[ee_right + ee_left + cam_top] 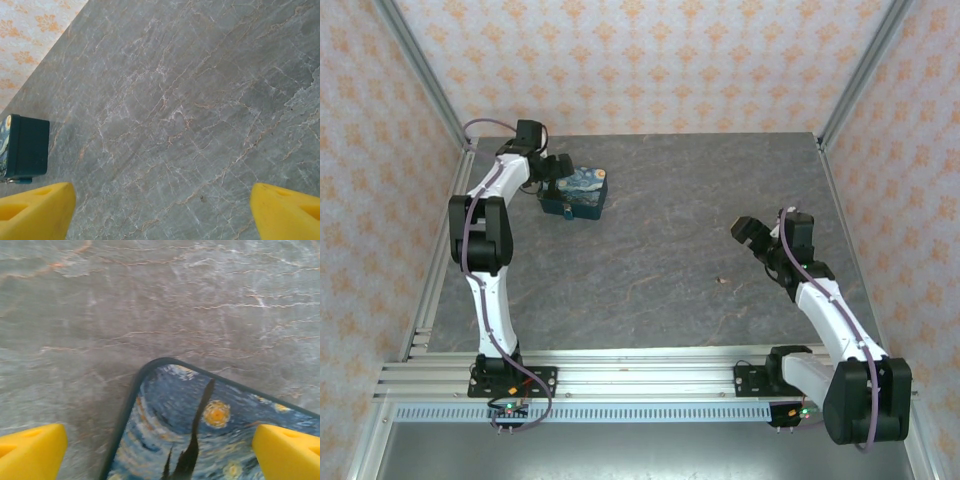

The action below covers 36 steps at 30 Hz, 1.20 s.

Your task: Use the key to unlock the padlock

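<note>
Two grippers, both spread wide, neither holding anything. Left gripper (160,457) hovers over the box (582,188) at the table's (660,250) far left, likely lining up to pin it. Right gripper (160,210) sits well apart over bare table. Can't pick out the key.

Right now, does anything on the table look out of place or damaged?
Nothing looks spilled or broken. The box sits slightly skewed to the edges of the table, toward the far left. A tiny dark speck lies alone on the bare tabletop right of centre, too small to identify.
</note>
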Each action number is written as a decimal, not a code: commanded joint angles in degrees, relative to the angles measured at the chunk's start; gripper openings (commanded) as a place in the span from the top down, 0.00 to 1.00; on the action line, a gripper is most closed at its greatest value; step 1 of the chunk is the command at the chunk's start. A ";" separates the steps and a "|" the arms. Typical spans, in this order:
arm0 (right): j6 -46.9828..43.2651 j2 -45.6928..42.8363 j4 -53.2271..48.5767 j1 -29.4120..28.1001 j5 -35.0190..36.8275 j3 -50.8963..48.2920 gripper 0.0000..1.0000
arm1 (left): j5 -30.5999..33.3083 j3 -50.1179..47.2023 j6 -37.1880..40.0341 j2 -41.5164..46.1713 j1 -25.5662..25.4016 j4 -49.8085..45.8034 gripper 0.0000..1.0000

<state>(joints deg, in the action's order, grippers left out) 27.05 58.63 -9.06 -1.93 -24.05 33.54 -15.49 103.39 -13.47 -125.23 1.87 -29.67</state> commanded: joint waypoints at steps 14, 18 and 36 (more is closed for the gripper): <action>2.84 8.45 3.92 -3.26 -2.85 3.30 0.15 | -15.85 -19.45 -4.29 13.22 -11.89 10.33 0.04; 3.68 11.99 5.08 -5.75 -2.06 5.46 0.15 | -14.27 -26.27 -9.21 16.33 -15.48 15.71 0.04; 16.63 46.47 12.69 -14.24 -4.40 33.65 0.22 | 0.25 -26.72 -27.87 19.04 -18.22 17.41 0.01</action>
<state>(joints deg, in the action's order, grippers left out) 39.46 101.10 1.28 -14.85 -27.40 63.70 -17.23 73.06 -37.76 -104.71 -16.58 -11.55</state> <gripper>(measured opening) 0.780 0.991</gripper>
